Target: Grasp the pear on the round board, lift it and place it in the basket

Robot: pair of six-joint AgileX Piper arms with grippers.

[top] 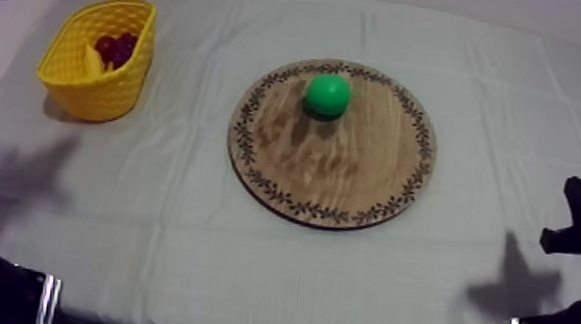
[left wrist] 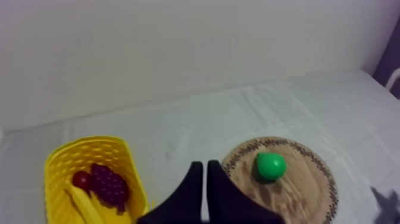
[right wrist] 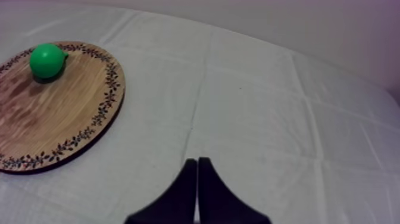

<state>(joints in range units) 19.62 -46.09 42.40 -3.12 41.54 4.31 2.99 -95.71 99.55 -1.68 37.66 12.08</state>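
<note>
The pear (top: 328, 94) is sitting on the wooden board (top: 334, 173), mid-frame; the yellow basket (top: 90, 91) (upper left) is holding grapes (left wrist: 110, 184); left gripper (left wrist: 205, 162) and right gripper (right wrist: 197, 159) are closed, empty.

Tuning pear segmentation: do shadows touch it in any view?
Top view: pear casts a soft shadow on the wooden board; two larger shadows lie on the cloth, off the board. Left and right wrist views: only its own shadow beside it.
</note>
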